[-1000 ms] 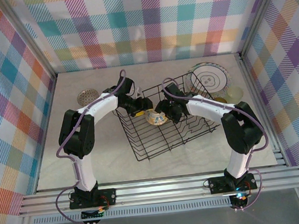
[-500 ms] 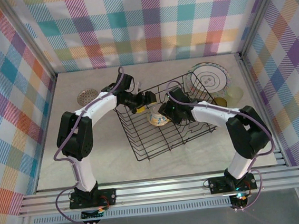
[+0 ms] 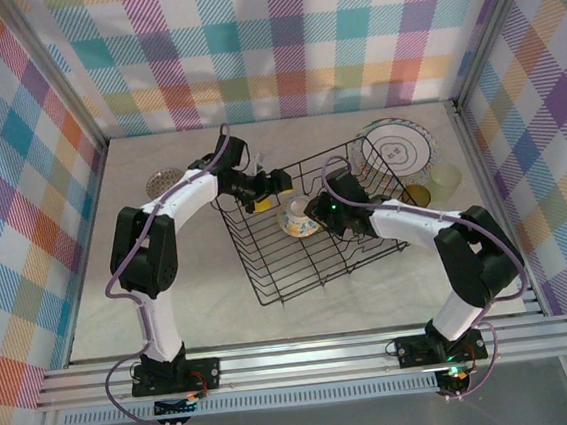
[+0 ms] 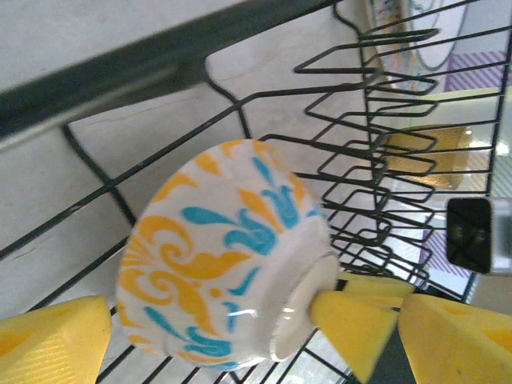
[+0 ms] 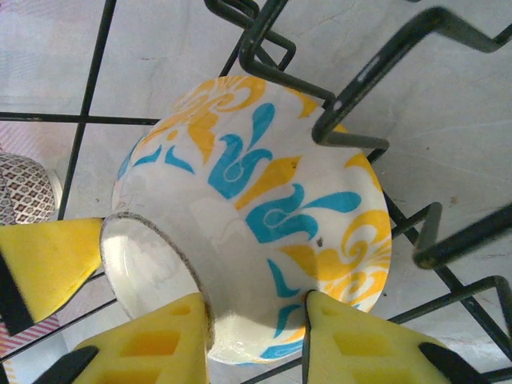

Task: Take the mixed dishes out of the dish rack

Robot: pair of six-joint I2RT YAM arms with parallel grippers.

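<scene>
Though close between the pads of the left gripper [image 3: 273, 188] a second ago, now lies at the part-open fingers of the right gripper [image 3: 313, 216] instead: reads as an unfinished handover of the patterned bowl [image 3: 298, 220] from one arm to the other. On the left, drawn back toward the far rim of the dish rack [image 3: 241, 257] and spread wide, wider than the bowl, with nothing gripped. On the right, moved in and narrowed onto the bowl: in the right wrist view, one pad [image 5: 148, 348] set against the foot ring and the other [image 5: 364, 348] against the painted outer wall, not yet closed on the bowl's lower side. Lies tipped on its side, foot toward the right arm, low inside the rack near its far-left end, among the wire dividers; cannot tell whether resting on the wires or clear of them. Means, for the task, a bowl the right arm still has to close on before lifting out past the dividers and setting down on the table [image 3: 170, 284]. Looks set for a shallow hold on a glazed curve, so calls for a slow, straight lift.
</scene>
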